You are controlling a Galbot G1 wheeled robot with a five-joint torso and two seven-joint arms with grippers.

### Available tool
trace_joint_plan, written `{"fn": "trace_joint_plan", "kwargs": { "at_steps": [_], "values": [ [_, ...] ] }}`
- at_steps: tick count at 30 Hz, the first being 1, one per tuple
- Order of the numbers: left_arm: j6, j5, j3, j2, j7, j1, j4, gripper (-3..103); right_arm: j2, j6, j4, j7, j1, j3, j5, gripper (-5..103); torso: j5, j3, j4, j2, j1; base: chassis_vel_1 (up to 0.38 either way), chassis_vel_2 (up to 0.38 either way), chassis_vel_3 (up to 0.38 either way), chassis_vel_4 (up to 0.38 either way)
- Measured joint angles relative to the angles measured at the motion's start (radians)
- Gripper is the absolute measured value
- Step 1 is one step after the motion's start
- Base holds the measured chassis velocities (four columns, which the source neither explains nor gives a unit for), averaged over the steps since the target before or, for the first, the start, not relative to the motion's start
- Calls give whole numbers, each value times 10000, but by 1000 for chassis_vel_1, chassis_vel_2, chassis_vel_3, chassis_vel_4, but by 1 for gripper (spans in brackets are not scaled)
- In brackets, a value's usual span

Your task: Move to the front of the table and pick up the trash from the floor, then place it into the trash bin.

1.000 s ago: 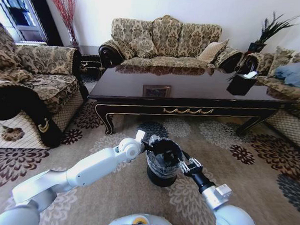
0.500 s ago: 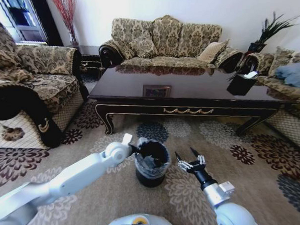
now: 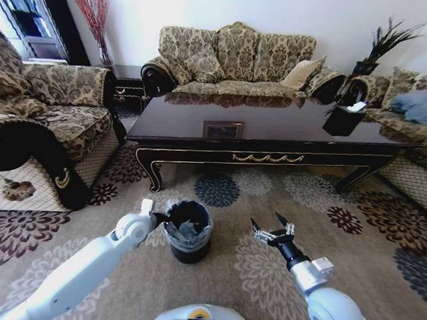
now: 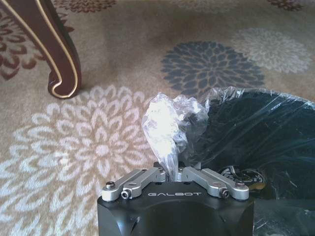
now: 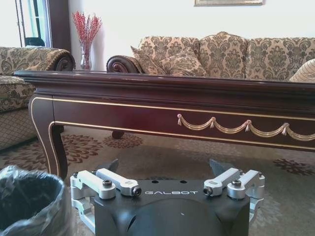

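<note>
The black trash bin (image 3: 187,233) stands on the carpet in front of the table (image 3: 271,127). My left gripper (image 3: 158,217) is at the bin's left rim. In the left wrist view, the left gripper (image 4: 173,170) is shut on a bunched fold of the clear plastic liner (image 4: 165,125), with the bin's dark inside (image 4: 256,132) beside it. My right gripper (image 3: 271,229) hovers open to the right of the bin, apart from it. In the right wrist view, the right gripper (image 5: 166,168) holds nothing and the trash bin (image 5: 27,201) shows at the edge. Some trash is in view inside the bin.
A curved table leg (image 4: 56,54) stands close to the bin. A black tissue box (image 3: 343,117) sits on the table's right end. An armchair (image 3: 44,131) is on the left and a sofa (image 3: 236,58) is behind the table. Patterned carpet (image 3: 352,223) lies open to the right.
The left arm has drawn the trash bin leftward across the carpet by its liner. The right gripper, earlier at the bin's rim, now stands apart from it, open.
</note>
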Motion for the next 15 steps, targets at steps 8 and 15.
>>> {"fn": "trace_joint_plan", "kwargs": {
  "at_steps": [8,15],
  "values": [
    [-150,358,-50,-58,113,492,-90,4,-31,-91,-23,45,50,-75,102,100,6,-1,0,0,-1,0,0,0,0],
    [-253,818,-261,-55,137,843,-339,26,-13,-96,-50,207,55,-50,152,100,0,0,-1,0,0,0,0,0,0]
  ]
}}
